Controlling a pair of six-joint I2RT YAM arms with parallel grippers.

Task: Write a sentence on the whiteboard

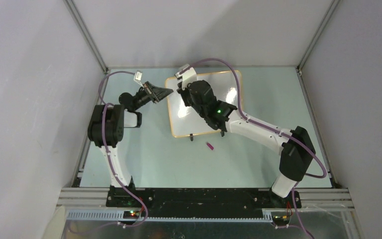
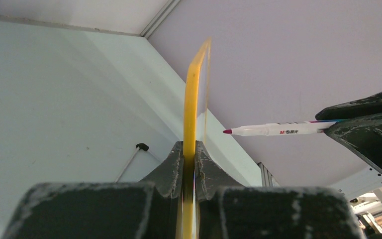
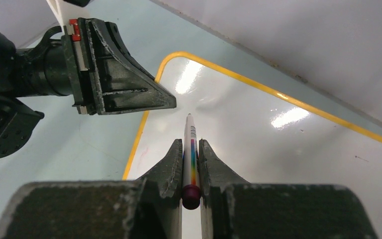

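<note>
The whiteboard (image 1: 229, 92), glossy white with a thin orange-yellow frame, lies at the back middle of the table. My left gripper (image 1: 168, 93) is shut on its left edge; in the left wrist view the yellow frame (image 2: 191, 114) runs edge-on between my fingers. My right gripper (image 1: 189, 94) is over the board's left part, shut on a white marker (image 3: 191, 149) with a rainbow stripe and a dark red end. The marker's tip points at the board near its upper left corner (image 3: 298, 129). The marker also shows in the left wrist view (image 2: 278, 130), tip bare, beside the board.
A small pink marker cap (image 1: 210, 146) lies on the table in front of the board. Two black clip feet (image 1: 193, 136) stick out from the board's near edge. Grey enclosure walls (image 1: 40, 74) surround the table on three sides.
</note>
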